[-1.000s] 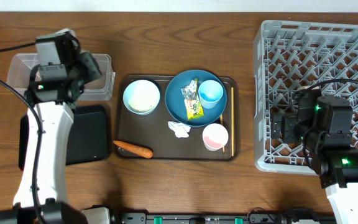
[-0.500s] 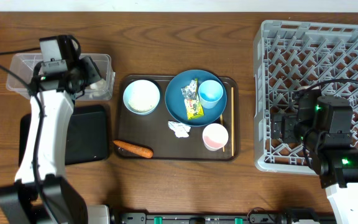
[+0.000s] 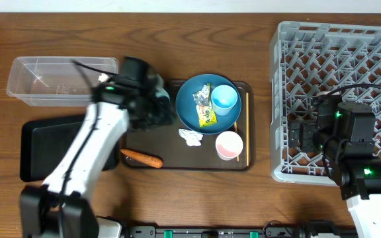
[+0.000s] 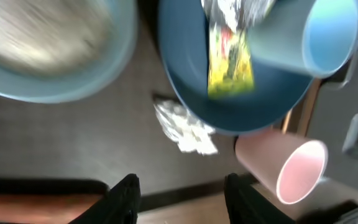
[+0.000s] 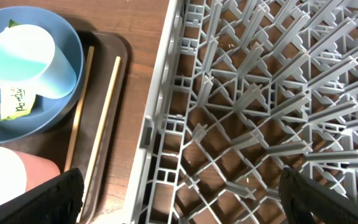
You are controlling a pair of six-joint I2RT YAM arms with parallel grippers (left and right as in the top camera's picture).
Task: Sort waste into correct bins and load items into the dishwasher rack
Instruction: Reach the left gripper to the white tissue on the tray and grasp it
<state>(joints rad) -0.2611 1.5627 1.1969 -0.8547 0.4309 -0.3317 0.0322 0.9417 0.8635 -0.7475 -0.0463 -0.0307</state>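
Brown tray (image 3: 177, 155) mid-table (image 3: 177, 39) holds most of it. Plate (image 3: 190, 120) at back-centre, w/ wrapper (image 3: 207, 107) & blue cup (image 3: 224, 99) on it. Tissue (image 3: 191, 137) on tray floor, just beside plate's front rim. Pink cup (image 3: 229, 145) upright nr front-R corner. Carrot (image 3: 141, 158) lies along front-L edge. 2 chopsticks (image 3: 247, 122) run along R edge, side by side.

Bowl (image 4: 61, 93) at tray's back-L w/ rice (image 4: 42, 34) in it, blurred in wrist view; from overhead it's hidden under L arm (image 3: 91, 142). L gripper (image 4: 182, 199) hovers over tray by bowl, jaws partly apart, nothing between.

Clear tub (image 3: 61, 79) back-L; contents can't tell. Black tray (image 3: 38, 145) in front of it, L arm crossing above.

Rack (image 3: 349, 53) on R side. R gripper (image 5: 179, 193) over its L edge, jaws wide, holding nothing.
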